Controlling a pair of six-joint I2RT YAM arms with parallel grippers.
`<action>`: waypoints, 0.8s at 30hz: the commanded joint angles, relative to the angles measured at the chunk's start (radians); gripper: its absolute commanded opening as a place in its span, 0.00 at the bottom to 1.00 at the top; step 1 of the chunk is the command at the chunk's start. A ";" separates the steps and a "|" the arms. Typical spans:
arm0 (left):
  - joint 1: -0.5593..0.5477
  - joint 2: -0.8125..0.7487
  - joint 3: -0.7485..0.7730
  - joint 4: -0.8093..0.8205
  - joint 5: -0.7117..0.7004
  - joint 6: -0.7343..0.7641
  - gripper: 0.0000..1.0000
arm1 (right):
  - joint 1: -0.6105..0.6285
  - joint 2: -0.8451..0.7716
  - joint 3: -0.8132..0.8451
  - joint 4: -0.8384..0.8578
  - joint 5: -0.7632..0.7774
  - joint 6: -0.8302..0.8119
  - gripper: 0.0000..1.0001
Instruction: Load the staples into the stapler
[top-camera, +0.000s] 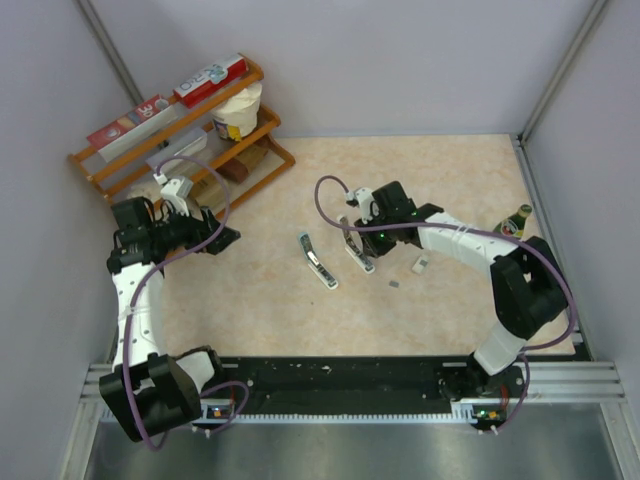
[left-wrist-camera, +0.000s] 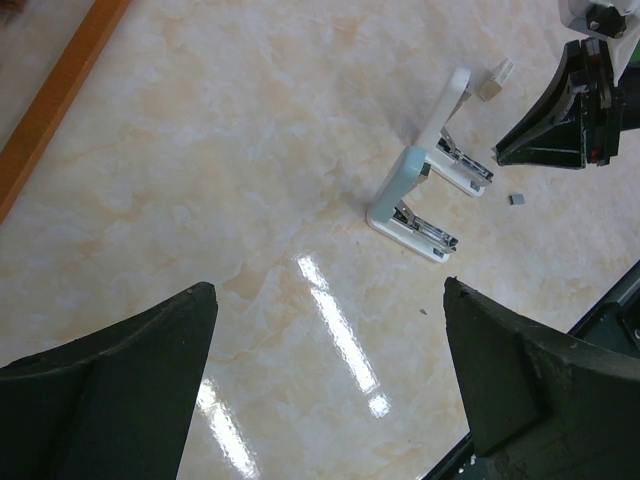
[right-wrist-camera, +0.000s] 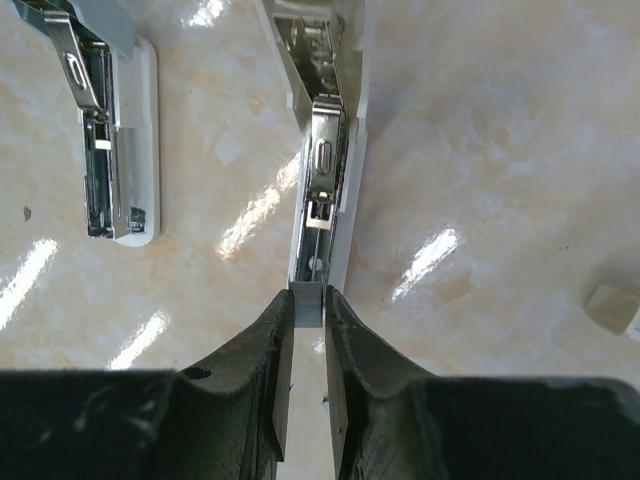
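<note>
Two white staplers lie open on the table, one at the left (top-camera: 317, 260) (right-wrist-camera: 115, 150) and one beside it (top-camera: 357, 252) (right-wrist-camera: 328, 150) with its metal channel bared. My right gripper (top-camera: 352, 235) (right-wrist-camera: 308, 297) is shut on a small grey strip of staples (right-wrist-camera: 308, 305), held at the near end of that channel. A whitish packet (top-camera: 421, 264) (right-wrist-camera: 612, 308) and a tiny grey piece (top-camera: 393, 284) (left-wrist-camera: 517, 200) lie on the table to the right. My left gripper (top-camera: 225, 238) (left-wrist-camera: 330, 290) hangs wide open and empty over bare table, well left of both staplers.
A wooden rack (top-camera: 180, 130) with boxes and a cup stands at the back left, its edge close to my left arm (left-wrist-camera: 60, 90). A green bottle (top-camera: 515, 222) stands by the right wall. Walls close in the table on three sides.
</note>
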 joint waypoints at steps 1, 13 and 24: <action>0.012 -0.016 0.003 0.020 0.003 0.018 0.98 | 0.015 -0.041 -0.036 0.101 -0.005 0.088 0.18; 0.014 -0.008 -0.001 0.023 0.004 0.018 0.98 | 0.017 -0.003 -0.056 0.142 0.018 0.082 0.17; 0.014 -0.007 -0.006 0.026 0.006 0.015 0.98 | 0.017 0.020 -0.062 0.150 0.023 0.082 0.17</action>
